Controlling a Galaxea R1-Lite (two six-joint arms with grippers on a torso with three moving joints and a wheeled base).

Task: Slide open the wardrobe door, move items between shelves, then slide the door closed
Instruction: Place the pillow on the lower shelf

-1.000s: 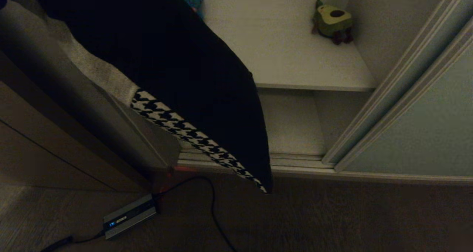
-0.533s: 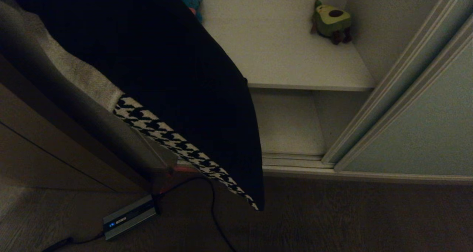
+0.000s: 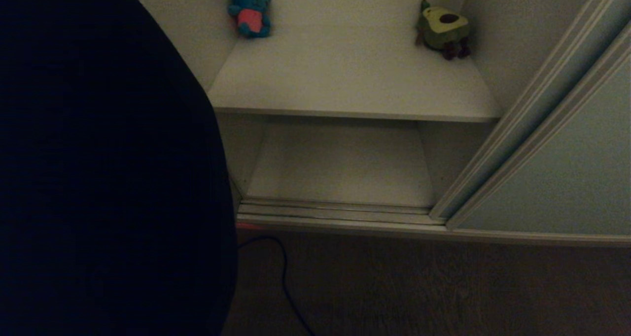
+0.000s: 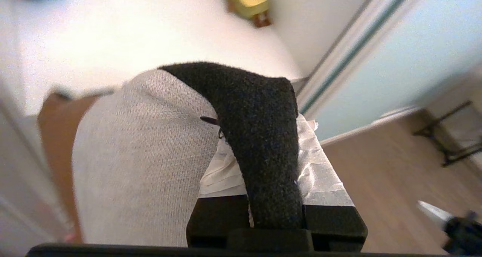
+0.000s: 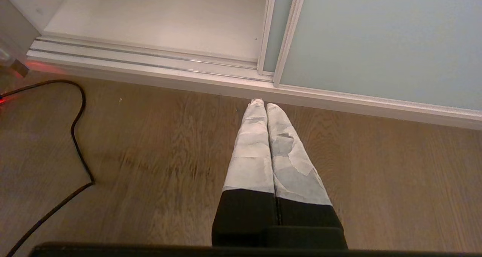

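Left hand point(image 4: 260, 166) clamped on cushion point(image 4: 150, 155)

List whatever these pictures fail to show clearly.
- Head view: the cushion fills the left side as a dark mass, hiding the left tool and the floor behind it.
- Left wrist view: the left tool is mostly covered by the cushion; the blue toy is cut off by the edge and blurred.
- Head view: the right tool is outside it.

The cushion point(image 3: 108, 178) hides the head view's left; its pattern is unseen.
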